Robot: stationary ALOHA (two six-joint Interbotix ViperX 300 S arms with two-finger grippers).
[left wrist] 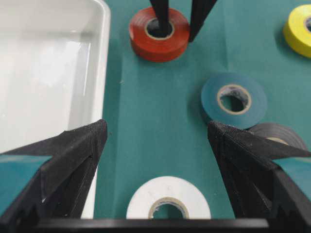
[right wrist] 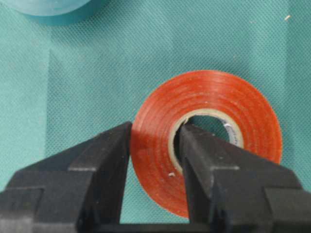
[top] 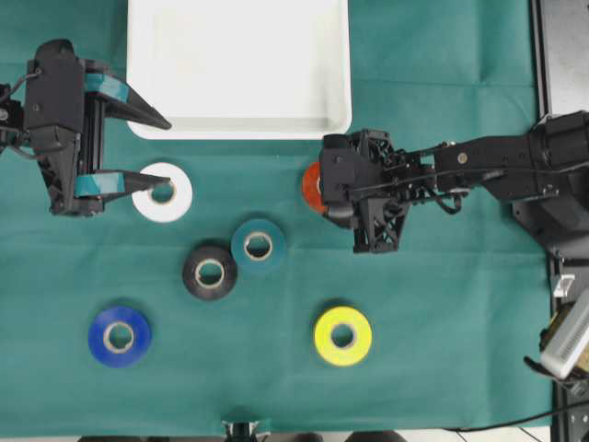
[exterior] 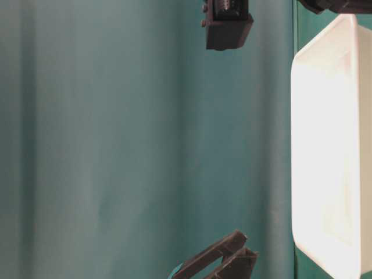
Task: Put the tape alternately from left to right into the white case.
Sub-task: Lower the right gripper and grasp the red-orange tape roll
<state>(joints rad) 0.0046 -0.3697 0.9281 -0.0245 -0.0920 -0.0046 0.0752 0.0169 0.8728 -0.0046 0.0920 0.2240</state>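
My right gripper [right wrist: 154,141] is shut on the red-orange tape [right wrist: 209,97], one finger inside its pale core and the other against its outer face; the roll [top: 311,184] lies on the cloth just below the white case [top: 239,129]. Over at the left, my left gripper [top: 158,152] stands open, holding nothing, beside the white tape [top: 163,191]. The left wrist view has that white roll [left wrist: 167,194] low between the wide fingers [left wrist: 77,150]. Teal [top: 258,244], black [top: 210,272], blue [top: 120,336] and yellow [top: 342,335] rolls lie flat on the cloth. The case holds nothing.
A green cloth [top: 442,304] covers the table. The right arm [top: 497,170] reaches in from the right edge. A dark frame [top: 561,55] and loose gear [top: 566,341] stand along the right side.
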